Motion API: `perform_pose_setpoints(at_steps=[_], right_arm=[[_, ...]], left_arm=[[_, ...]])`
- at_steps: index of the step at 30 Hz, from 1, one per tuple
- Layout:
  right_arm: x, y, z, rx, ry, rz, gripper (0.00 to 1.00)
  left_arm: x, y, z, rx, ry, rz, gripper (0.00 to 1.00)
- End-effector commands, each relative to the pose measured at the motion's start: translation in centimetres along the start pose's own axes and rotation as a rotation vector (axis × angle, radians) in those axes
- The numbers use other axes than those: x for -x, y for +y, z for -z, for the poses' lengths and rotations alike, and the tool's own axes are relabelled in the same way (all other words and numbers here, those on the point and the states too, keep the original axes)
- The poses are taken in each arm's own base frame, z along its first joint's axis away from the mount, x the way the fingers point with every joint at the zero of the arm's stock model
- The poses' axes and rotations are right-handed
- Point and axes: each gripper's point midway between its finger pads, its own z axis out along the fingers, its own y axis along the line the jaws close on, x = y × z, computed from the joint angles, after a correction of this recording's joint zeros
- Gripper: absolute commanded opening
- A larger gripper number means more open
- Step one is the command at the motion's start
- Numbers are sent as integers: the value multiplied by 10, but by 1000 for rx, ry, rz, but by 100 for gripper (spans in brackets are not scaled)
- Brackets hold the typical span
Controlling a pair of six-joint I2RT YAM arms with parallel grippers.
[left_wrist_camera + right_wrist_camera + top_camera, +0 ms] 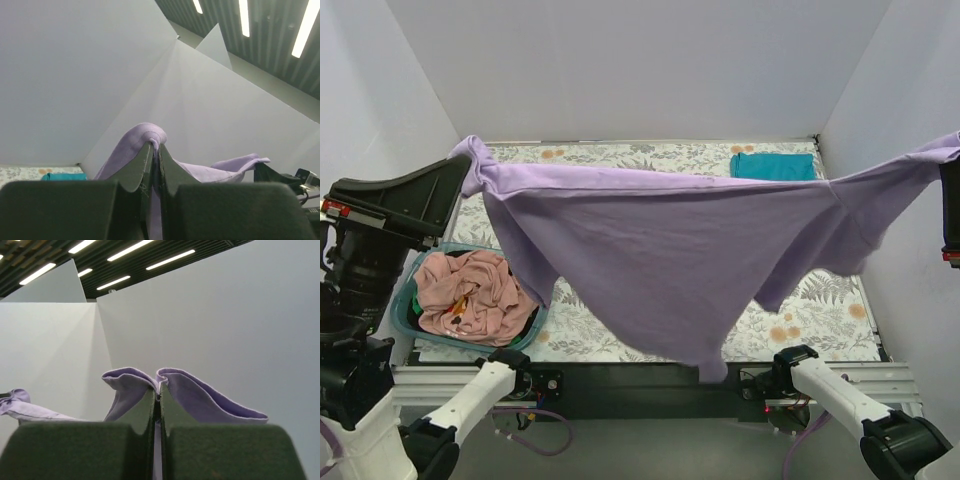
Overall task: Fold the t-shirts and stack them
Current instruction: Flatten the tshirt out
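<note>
**Lavender t-shirt** (660, 240): it is held in the air above the table (820, 320) and stretched across the table's full width. The top edge runs nearly taut from left to right, dipping slightly over the table's middle. The body hangs below it in a broad triangle. The lowest tip shows over the dark rail (620, 385) along the table's near edge. Whether that tip touches anything cannot be told.

**Left gripper** (156, 147): it sits above the table's far left corner. The jaws are clamped on a bunched fold of the lavender cloth, which bulges over the fingertips in the left wrist view. The gripper stands close to the left wall (380, 90).

**Right gripper** (159, 392): it sits above the table's right edge. The jaws are pressed together on a doubled edge of the same shirt, with a lip of cloth curling out to each side. The top view shows only a sliver of this gripper at the border, hard by the right wall (910, 80).

**Teal t-shirt** (772, 166): it lies folded flat at the table's far right corner, beneath the stretched top edge.

**Pink t-shirts** (470, 290): they are crumpled in a heap inside the round basket (400, 312) at the table's near left corner. In the top view, the lavender shirt's left flank hangs just beside the basket's right rim.

**Open room:**
- The patterned surface shows uncovered at the table's near right.
- It also shows uncovered along the far edge, left of the teal shirt.
- Walls close the table on its left, far and right sides.
- Both grippers are near those walls, so little margin remains outward.
</note>
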Motion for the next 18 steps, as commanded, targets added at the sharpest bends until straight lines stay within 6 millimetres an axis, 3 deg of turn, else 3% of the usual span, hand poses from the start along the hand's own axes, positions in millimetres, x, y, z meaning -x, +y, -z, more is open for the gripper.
perform_pose_setpoints(at_steps=[1,3,4,6,7,8,9,10,12,13,14,15,16,17,18], right_arm=[[5,-8,-11,-30,-44,44,1],[-3,-25,-22,-98,-41,69,1],[-23,-39,-35,-144,0,80,1],[-37,-65,-48,-248,12,120,1],[-66,-83,-63,-300,70,141,1],[-80,-96,-70,-340,92,171,1],[-90,-112,-78,-402,87,192,1],[-129,-133,-90,-450,162,219,1],[-165,-164,-97,-551,204,281,1],[-186,-178,-110,-578,204,303,1],[-227,-197,-109,-616,270,331,1],[-246,-211,-110,-645,296,372,1],[-277,-227,-123,-649,311,406,1],[-304,-230,-118,-657,345,519,1],[-313,-212,-113,-697,320,606,1]], left_arm=[[-16,15,-15,17,58,-2,0],[-23,33,-26,63,67,1,0],[-29,53,-34,116,64,3,0],[-40,85,-47,196,71,6,0],[-49,115,-56,274,65,2,0],[-55,132,-62,318,65,-1,0],[-67,165,-74,404,74,-4,0],[-76,190,-79,476,77,-7,0],[-91,253,-86,660,58,-40,0],[-115,297,-94,765,98,-48,0],[-128,330,-97,849,114,-67,0],[-135,363,-95,940,105,-98,0],[-169,419,-98,1040,185,-117,10],[-185,449,-98,1078,229,-117,30],[-182,468,-110,1083,239,-96,54]])
